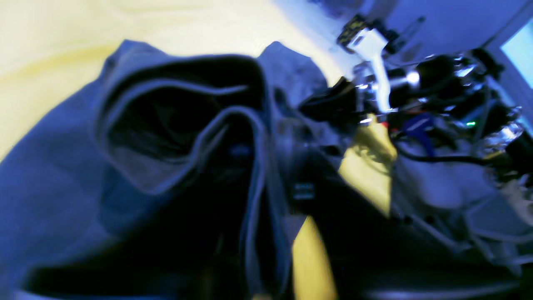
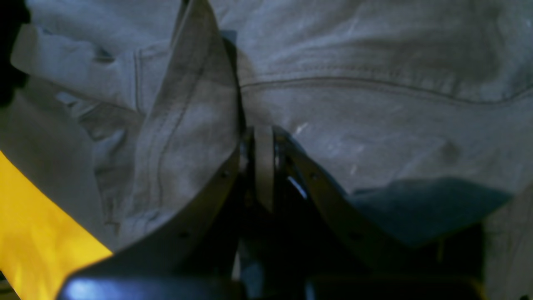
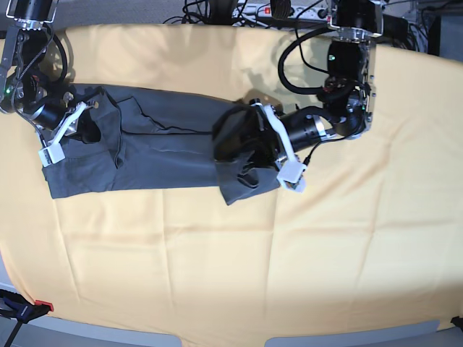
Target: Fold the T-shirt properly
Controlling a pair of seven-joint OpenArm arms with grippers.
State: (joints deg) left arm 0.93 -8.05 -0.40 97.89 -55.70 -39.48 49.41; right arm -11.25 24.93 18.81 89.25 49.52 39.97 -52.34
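While hunting for the T-shirt point(image 3: 159, 155), look to the far half of the yellow cloth point(image 3: 217, 253): stretched left to right as a long dark band, flat through the middle, bunched and raised at the right end, lying on the cloth at the left end.

At the right end, find the left gripper point(image 3: 249, 148) buried among the bunched folds. Impossible to tell from any view whether parted or pinching, with the left wrist view blurred and filled by a dark hollow of cloth.

At the left end, find the right gripper point(image 3: 85, 124) shut and empty above a ridge of shirt fabric beside a stitched seam, seen close up from the right wrist.

Judged as mid-fold, probably with one end of the band to be brought over the other. To do that well:

- Take a firm right pinch as an anchor, to stop the left end sliding or dragging.
- Make sure of shirt layers only between the fingers, never the yellow cloth beneath.
- At the right end, take the layers together at the very edge, not a handful from the middle of the lump.
- Shake or draw out the bunching first; otherwise expect a thick, crooked fold.
- Lift just clear of the surface, carry across in a low arc, and lay edge on edge, square to the long sides.
- Let go only once flat, then draw away without snagging a sleeve or hem.
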